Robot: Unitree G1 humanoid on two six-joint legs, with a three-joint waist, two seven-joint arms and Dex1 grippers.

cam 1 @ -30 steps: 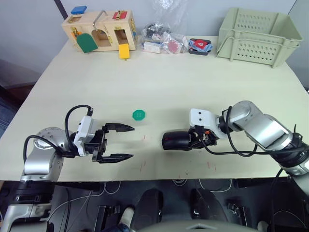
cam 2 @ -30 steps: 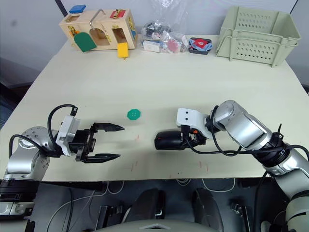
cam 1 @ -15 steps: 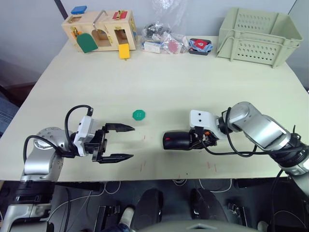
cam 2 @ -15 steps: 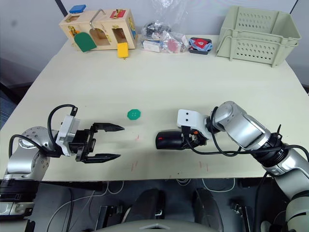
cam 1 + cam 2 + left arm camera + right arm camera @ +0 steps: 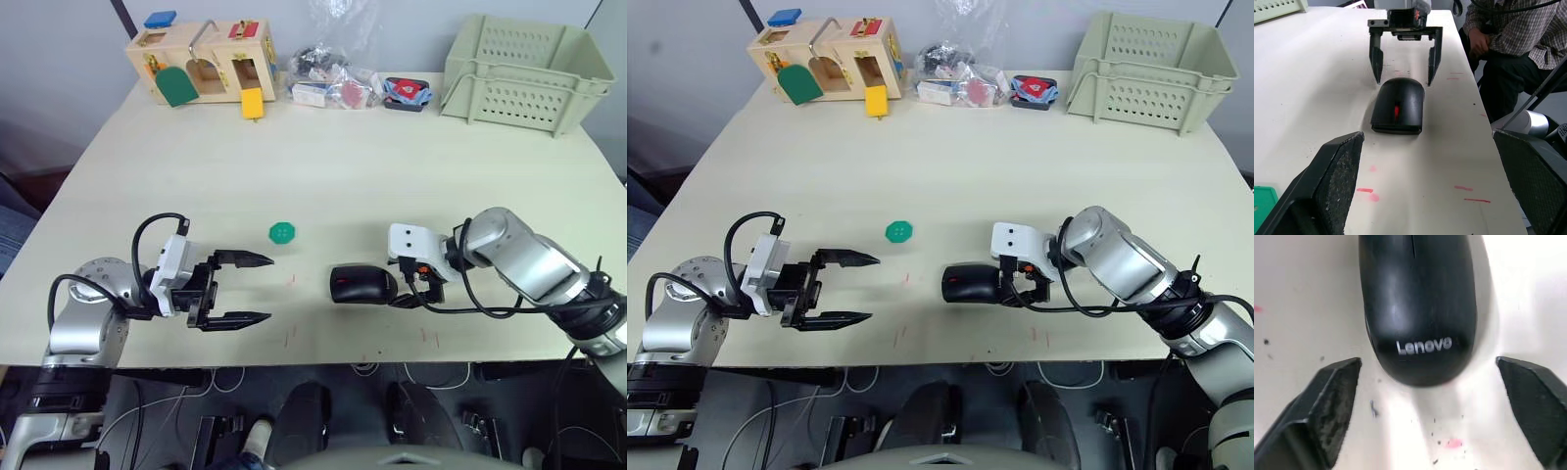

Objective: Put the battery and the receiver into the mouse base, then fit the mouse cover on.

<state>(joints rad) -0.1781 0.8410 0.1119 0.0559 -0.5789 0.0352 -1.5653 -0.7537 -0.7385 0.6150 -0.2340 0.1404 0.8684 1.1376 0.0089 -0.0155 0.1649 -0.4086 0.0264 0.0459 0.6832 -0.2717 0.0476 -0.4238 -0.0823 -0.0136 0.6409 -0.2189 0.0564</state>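
Observation:
The black mouse base (image 5: 361, 285) lies on the table's front middle, its red patch (image 5: 1397, 110) facing my left gripper. The smooth mouse cover (image 5: 1418, 308), marked Lenovo, sits on top of it. My right gripper (image 5: 1404, 68) is open just behind the mouse's rear, one finger on each side, touching nothing. My left gripper (image 5: 269, 288) hangs open a short way to the left of the mouse, empty. The battery and the receiver are hidden.
A green octagonal disc (image 5: 282, 232) lies between the grippers, a little farther back. At the table's back stand a wooden latch box (image 5: 201, 61), bags of small parts (image 5: 328, 73) and a green crate (image 5: 519, 70). A person (image 5: 1518, 29) sits beside the table.
My right gripper has opened wider at the mouse's rear, and the mouse stays on the table. The left arm has not moved.

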